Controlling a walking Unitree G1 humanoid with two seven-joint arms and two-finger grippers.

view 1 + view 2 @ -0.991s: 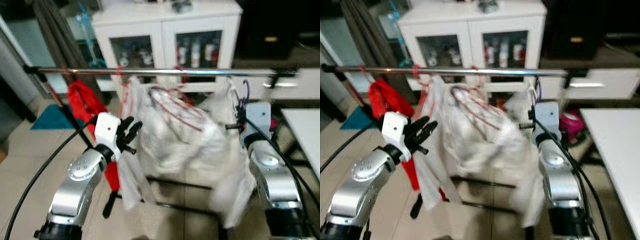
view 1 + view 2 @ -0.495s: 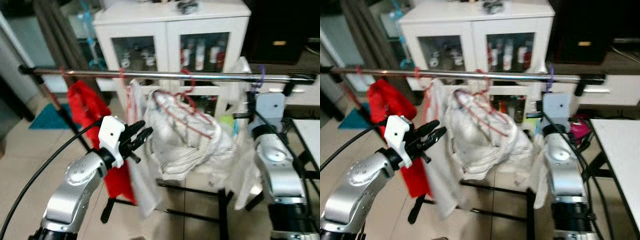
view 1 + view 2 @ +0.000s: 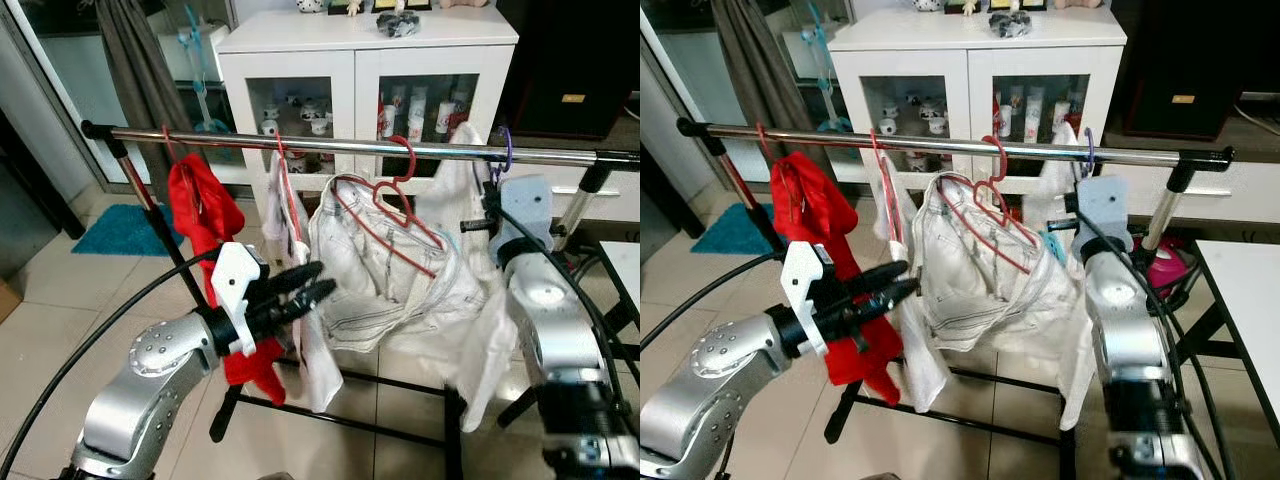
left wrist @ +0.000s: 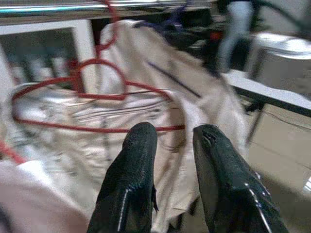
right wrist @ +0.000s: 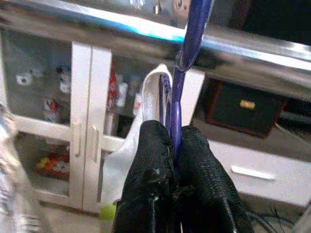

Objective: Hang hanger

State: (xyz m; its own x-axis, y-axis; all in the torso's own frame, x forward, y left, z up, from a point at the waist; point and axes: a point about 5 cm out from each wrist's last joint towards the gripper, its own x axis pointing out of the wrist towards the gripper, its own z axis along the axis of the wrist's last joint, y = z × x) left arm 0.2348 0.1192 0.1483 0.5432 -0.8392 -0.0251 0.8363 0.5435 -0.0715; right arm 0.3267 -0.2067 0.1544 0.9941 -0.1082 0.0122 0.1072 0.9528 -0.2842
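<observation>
Behind, a white cabinet (image 3: 370,60); right gripper (image 5: 171,145) pinches the purple hanger (image 5: 181,73) hooked over the rail (image 3: 350,146), steadying it; left gripper (image 3: 305,290) waits parted.

Rail (image 3: 330,146): shiny silver metal, black end fittings.
Hanger (image 5: 182,53): purple, hook over the rail.
Hanger (image 3: 385,215): red wire, inside a white garment (image 3: 400,290) with thin dark seam lines.
Garment (image 3: 200,215): plain bright red.
Shirt (image 3: 480,320): plain off-white.
Cabinet (image 3: 365,60): white, glass doors.
Mat (image 3: 120,228): teal.
Curtain (image 3: 140,65): dark grey.
Floor (image 3: 40,330): pale beige tiles.
Left end effector (image 3: 318,283): black fingers, white mount, silver arm.
Right end effector (image 5: 172,145): black fingers, pressed together on the purple hanger.
</observation>
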